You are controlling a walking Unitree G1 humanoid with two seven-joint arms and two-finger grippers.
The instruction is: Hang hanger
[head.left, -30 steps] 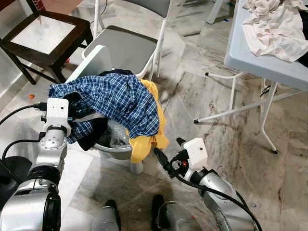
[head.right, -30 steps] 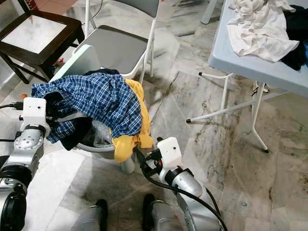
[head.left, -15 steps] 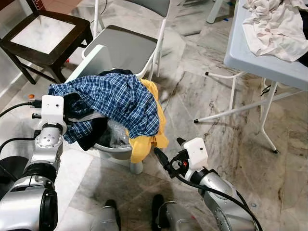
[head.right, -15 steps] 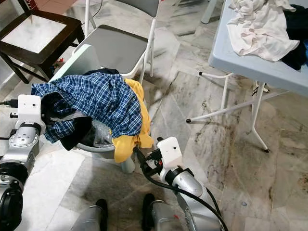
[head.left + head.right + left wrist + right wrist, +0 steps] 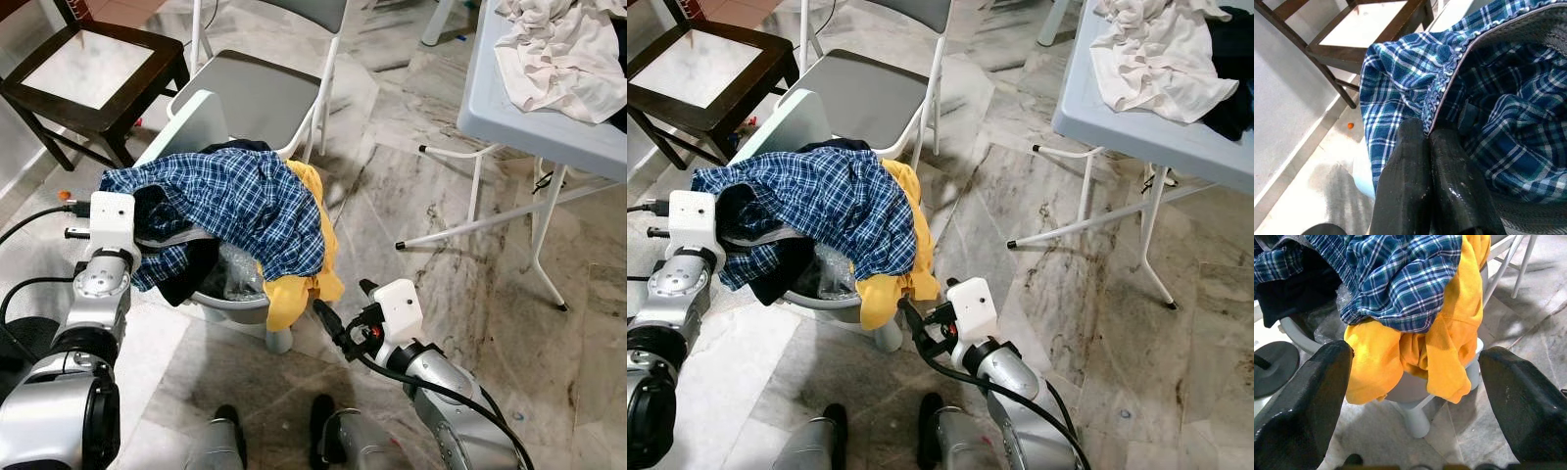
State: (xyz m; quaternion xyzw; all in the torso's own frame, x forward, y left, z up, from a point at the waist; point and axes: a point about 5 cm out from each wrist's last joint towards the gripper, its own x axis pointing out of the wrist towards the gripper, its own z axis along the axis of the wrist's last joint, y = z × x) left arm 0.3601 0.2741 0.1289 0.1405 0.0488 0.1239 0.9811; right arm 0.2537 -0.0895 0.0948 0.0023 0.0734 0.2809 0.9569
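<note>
Feet (image 5: 223, 423) of the robot stand at the near edge on the marble floor (image 5: 431, 206). Just ahead of them the right gripper (image 5: 341, 309) hovers low, near the foot of a pale grey tub (image 5: 238, 309). Its two black fingers (image 5: 1300, 406) are spread wide apart and hold nothing. They face the yellow garment (image 5: 1449, 347) that spills over the tub's near rim.

The plaid garment (image 5: 245, 206), blue, white and dark green check, lies heaped across the top of the tub. Its long axis runs from the robot's left to its right. One end bunches at the left gripper (image 5: 1426, 133), and the other droops over the yellow garment on the right side. A grey-edged seam (image 5: 1449, 78) curves along the plaid garment's inner side. Whether a hanger sits inside the plaid garment cannot be told.

The left gripper is clenched on that seam, with its fingers pressed together and cloth pinched at the tips. It reaches in level from the tub's left side. A dark garment (image 5: 191, 272) hangs under the plaid one beside it, and crinkled clear plastic (image 5: 238, 279) shows inside the tub. A pale upright panel (image 5: 191, 122) rises at the tub's far left edge.

Behind the tub stands a white folding chair (image 5: 260, 98) with a grey seat, and a dark wooden chair (image 5: 88, 69) is further left. Far to the right, well apart, is a light blue folding table (image 5: 509, 113). It carries rumpled white cloth (image 5: 563, 54).
</note>
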